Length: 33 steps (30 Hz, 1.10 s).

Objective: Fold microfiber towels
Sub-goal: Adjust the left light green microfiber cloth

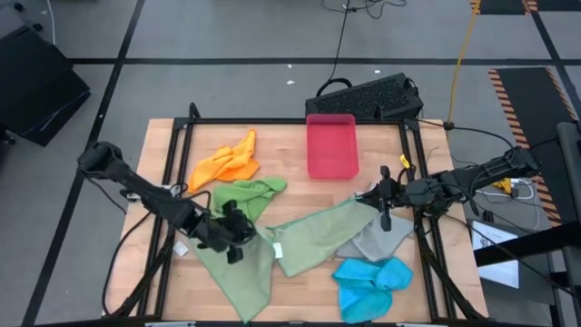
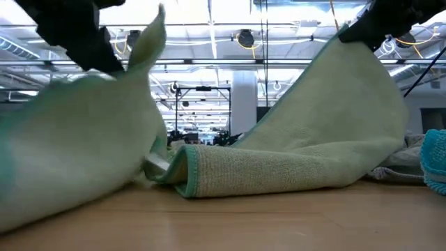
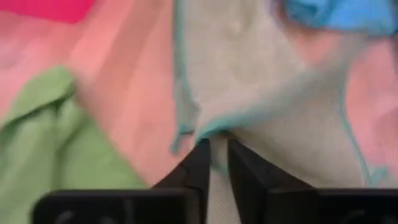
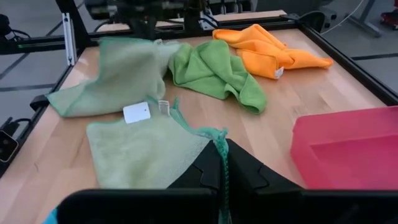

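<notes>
Pale sage microfiber hangs between my two end effectors: my left end effector (image 1: 234,238) is pinched on one corner of the pale sage towel (image 1: 309,238), with the cloth's teal hem caught between its fingers, and my right end effector (image 1: 385,214) is clenched on the opposite corner, so the towel sags down from both of them onto the bench (image 1: 290,154) between. I judge the folding barely begun: this one towel is lifted by two corners but not yet doubled over, and none of the others looks folded. The bright green towel (image 1: 247,193) lies crumpled just beyond my left end effector, the orange towel (image 1: 229,163) farther out the same way; the grey towel (image 1: 379,242) bunches right beneath my right end effector, with the blue towel (image 1: 370,283) heaped nearer the bench's front edge. The pink-red tray (image 1: 331,145) stands apart from both. The sage cloth covers part of the grey one, and from bench level its draped folds block nearly everything behind.
</notes>
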Tool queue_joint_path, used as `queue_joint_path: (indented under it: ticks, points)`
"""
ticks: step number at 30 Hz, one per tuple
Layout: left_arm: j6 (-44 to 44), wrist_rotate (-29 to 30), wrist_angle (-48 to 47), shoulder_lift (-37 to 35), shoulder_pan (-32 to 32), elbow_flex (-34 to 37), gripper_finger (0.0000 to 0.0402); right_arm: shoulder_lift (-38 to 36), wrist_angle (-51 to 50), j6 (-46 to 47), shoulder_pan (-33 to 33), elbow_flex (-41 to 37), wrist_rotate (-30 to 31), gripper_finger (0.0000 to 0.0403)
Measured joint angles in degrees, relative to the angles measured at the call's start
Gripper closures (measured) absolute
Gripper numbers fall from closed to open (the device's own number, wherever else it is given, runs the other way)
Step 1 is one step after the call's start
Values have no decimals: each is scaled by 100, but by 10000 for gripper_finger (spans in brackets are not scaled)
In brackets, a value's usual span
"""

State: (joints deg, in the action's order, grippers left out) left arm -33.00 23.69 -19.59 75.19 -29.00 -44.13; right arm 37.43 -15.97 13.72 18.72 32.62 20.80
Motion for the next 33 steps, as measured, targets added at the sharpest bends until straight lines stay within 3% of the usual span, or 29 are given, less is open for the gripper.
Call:
queue_joint_path:
  ticks: [3,7,11,18,26,33]
  points:
    - [-227,-34,-1331,28,256,-43,297,0,-1,-5,0,0,-2,401]
    - [-1289,-376,-3291,38,604,-44,259,0,-12,-5,0,0,-4,401]
    - [-1828,-468,-4131,-13,943,-45,242,0,-18,-3,0,0,-6,401]
    - [-1338,-470,-3969,-21,1314,-53,268,2,-14,-69,0,0,-2,401]
    - [-381,-466,-3681,-25,1497,-248,388,2,-3,-91,0,0,0,401]
    - [304,-117,-3596,-25,1570,-862,389,2,-19,-75,0,0,4,401]
